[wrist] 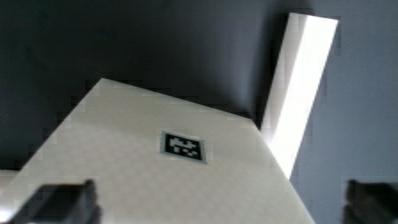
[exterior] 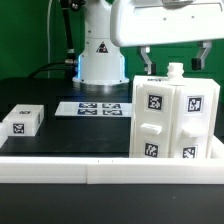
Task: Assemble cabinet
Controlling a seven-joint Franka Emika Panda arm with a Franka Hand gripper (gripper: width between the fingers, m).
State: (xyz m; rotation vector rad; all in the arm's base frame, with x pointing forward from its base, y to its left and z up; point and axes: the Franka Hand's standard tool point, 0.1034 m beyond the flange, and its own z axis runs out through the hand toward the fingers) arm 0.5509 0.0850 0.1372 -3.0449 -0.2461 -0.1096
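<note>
The cabinet [exterior: 172,118] is a large white box with black-and-white tags on its panelled face. It stands at the exterior view's right, against the front rail. A small peg [exterior: 175,70] sticks up from its top. My gripper [exterior: 172,57] hangs just above the cabinet, open and empty, with one finger to either side of the peg. In the wrist view a tagged white face of the cabinet [wrist: 178,150] fills the space below my gripper [wrist: 217,204]. The dark fingertips [wrist: 64,200] stand wide apart and touch nothing.
A small white tagged block [exterior: 22,120] lies at the exterior view's left. The marker board [exterior: 90,107] lies flat before the robot base [exterior: 100,55]. A white rail [exterior: 80,170] runs along the table's front; a long white rail [wrist: 302,70] shows beside the cabinet.
</note>
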